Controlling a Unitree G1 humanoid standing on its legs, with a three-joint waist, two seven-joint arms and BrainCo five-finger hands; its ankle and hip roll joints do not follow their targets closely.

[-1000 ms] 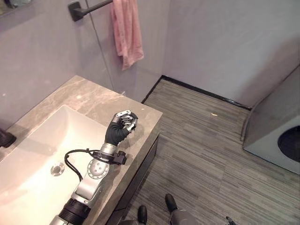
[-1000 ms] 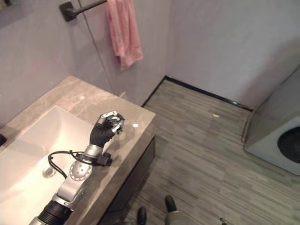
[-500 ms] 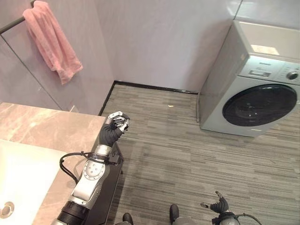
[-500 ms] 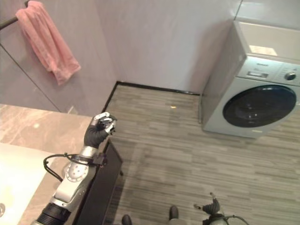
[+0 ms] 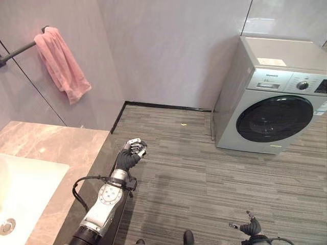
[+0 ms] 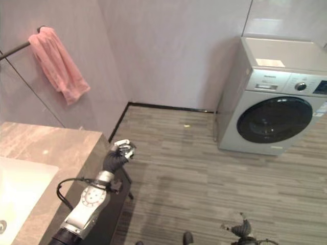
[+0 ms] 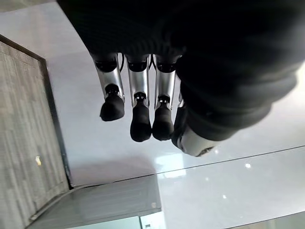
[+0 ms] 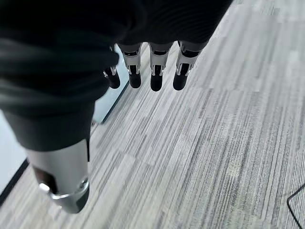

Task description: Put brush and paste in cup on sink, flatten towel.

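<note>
A pink towel [image 5: 64,64] hangs bunched over the end of a dark wall bar [image 5: 15,52], above the far end of the marble counter [image 5: 61,145]. The white sink basin [image 5: 25,178] lies at the lower left. My left hand [image 5: 130,153] is raised just past the counter's right edge. Its fingers [image 7: 140,119] are curled in with nothing in them. Low over the wood-look floor hangs my right hand [image 5: 250,228], its fingers [image 8: 155,71] straight and empty.
A silver front-loading washing machine [image 5: 271,102] stands against the back wall at the right. Striped grey floor [image 5: 184,163] stretches between it and the dark cabinet side [image 6: 110,224] under the counter.
The camera has swung right, from the sink toward the floor and the washing machine. My left hand stays curled and now sits beyond the counter's edge. My right hand has come into view.
</note>
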